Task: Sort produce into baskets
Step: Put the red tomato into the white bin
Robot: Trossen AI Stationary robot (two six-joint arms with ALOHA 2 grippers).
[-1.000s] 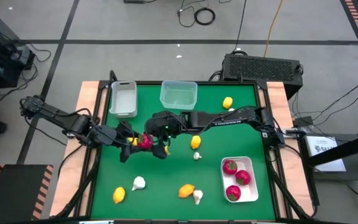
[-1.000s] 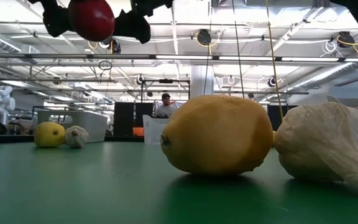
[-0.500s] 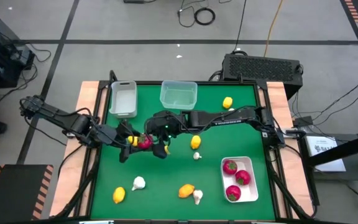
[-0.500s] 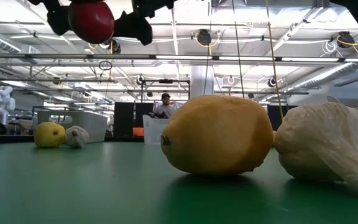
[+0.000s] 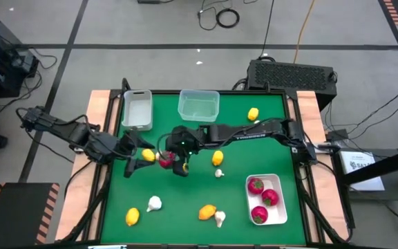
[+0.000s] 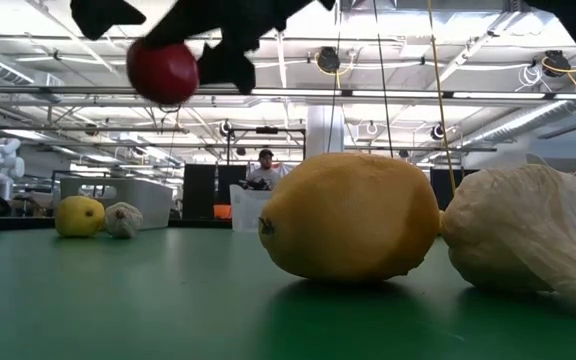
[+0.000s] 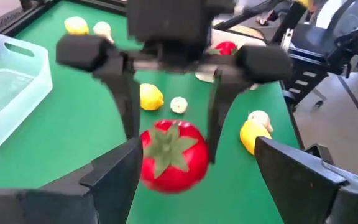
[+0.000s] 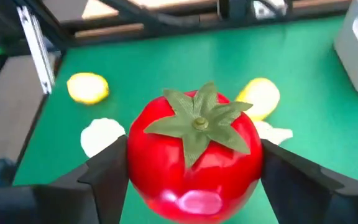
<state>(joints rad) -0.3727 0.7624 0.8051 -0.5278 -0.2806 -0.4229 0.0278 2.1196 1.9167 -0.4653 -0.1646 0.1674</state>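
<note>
Both my arms are dark, nearly black, built of slim jointed segments with rounded housings at the joints. My right arm (image 5: 254, 130) carries pale lettering along its long forearm link, too small to read. My left arm (image 5: 68, 130) has thin black cable looped at its outer joint. Each arm ends in two flat, matte black fingers (image 7: 114, 180) on a boxy black crossbar, with squared edges.

Red tomato (image 5: 165, 160) aloft; three tomatoes (image 5: 262, 196) in tray (image 5: 282, 181).
</note>
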